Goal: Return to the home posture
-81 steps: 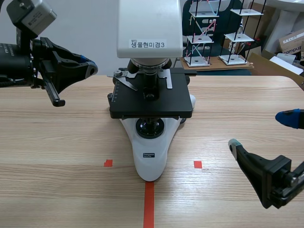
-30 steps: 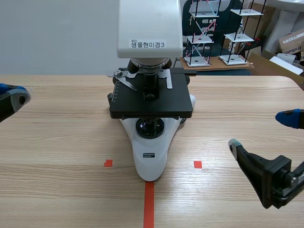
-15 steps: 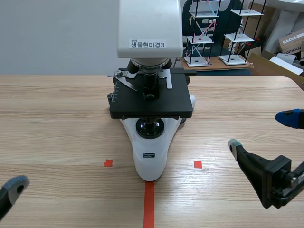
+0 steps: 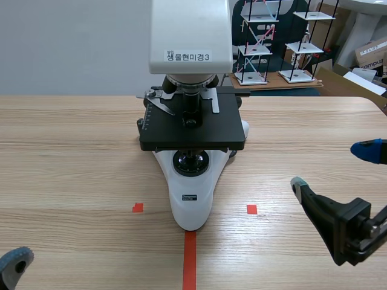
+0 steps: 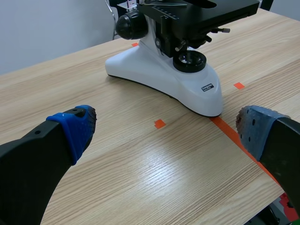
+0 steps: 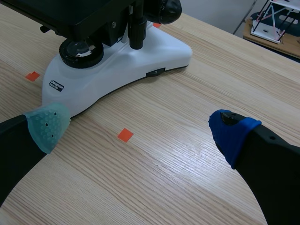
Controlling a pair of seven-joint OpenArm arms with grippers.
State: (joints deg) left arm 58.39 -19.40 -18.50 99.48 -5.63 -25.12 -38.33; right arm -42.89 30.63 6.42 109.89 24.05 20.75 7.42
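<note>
A white and black microscope [image 4: 191,115] stands in the middle of the wooden table [image 4: 72,163]. Of my left gripper, the scene view shows only one fingertip [image 4: 14,264], low at the front left corner. In the left wrist view my left gripper [image 5: 166,127] is open over bare table, and the microscope base [image 5: 164,75] lies ahead of it. My right gripper [image 4: 332,167] hangs low at the right, open, with nothing between its fingers. In the right wrist view my right gripper [image 6: 140,129] is open, with the microscope base [image 6: 117,61] ahead of it.
Orange-red tape marks [image 4: 190,257] lie in front of the microscope. Behind the table stand wire model racks [image 4: 260,42] and cardboard boxes [image 4: 372,54]. The table's far edge runs well behind my right gripper.
My left arm has come from the back left to the front left corner, and its fingers have opened. The right arm and the microscope have not moved.
</note>
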